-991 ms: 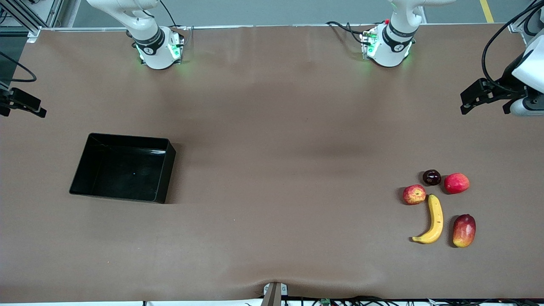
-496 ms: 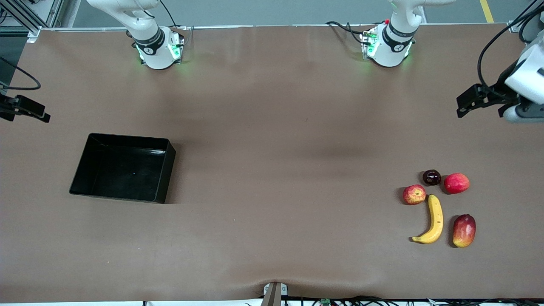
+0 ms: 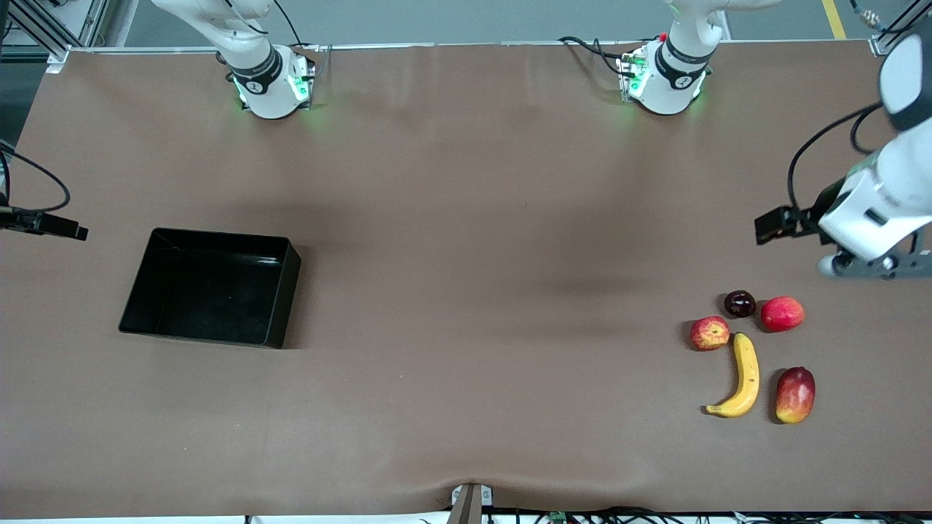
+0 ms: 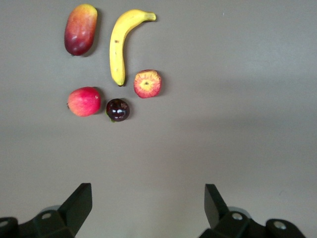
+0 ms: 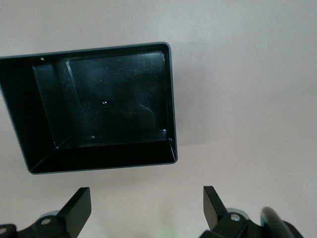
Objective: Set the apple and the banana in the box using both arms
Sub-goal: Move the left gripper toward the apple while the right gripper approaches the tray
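Front view, apple [image 3: 710, 333] beside banana [image 3: 743, 377], box [image 3: 149, 260] well apart

A: Light falls evenly from above; the brown table [image 3: 466, 291] reads bright, with soft broad shadows across its middle.

B: Small dark shadows hug each fruit, the banana [image 3: 743, 377] included, on the side toward the box [image 3: 138, 291].

A: Its glossy floor carries pale glare streaks. Green glow tints the table at both arm bases.

B: All sharp; the right wrist view looks washed out.
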You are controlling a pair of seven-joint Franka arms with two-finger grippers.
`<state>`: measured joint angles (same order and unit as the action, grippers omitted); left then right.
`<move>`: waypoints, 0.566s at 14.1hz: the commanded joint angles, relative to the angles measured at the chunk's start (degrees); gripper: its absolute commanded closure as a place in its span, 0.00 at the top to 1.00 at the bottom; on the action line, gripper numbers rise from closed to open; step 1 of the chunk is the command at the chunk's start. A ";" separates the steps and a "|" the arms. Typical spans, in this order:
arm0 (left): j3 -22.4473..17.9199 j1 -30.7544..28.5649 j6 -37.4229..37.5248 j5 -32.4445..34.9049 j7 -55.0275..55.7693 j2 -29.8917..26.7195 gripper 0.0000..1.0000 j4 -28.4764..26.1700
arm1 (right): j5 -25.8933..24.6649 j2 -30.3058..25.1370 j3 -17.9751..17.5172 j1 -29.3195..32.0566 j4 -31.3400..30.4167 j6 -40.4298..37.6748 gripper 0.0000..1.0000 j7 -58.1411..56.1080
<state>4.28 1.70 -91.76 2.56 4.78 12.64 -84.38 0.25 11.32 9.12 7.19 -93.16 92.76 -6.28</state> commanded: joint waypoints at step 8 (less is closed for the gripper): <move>0.20 1.91 -15.80 -0.27 8.05 1.69 1.00 -12.99 | 8.19 15.48 -0.68 5.64 0.71 12.78 1.00 -21.05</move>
<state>4.63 3.73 -104.29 2.56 12.40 15.85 -93.32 7.13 23.89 9.13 10.96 -93.34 103.95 -23.08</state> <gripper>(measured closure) 0.000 0.000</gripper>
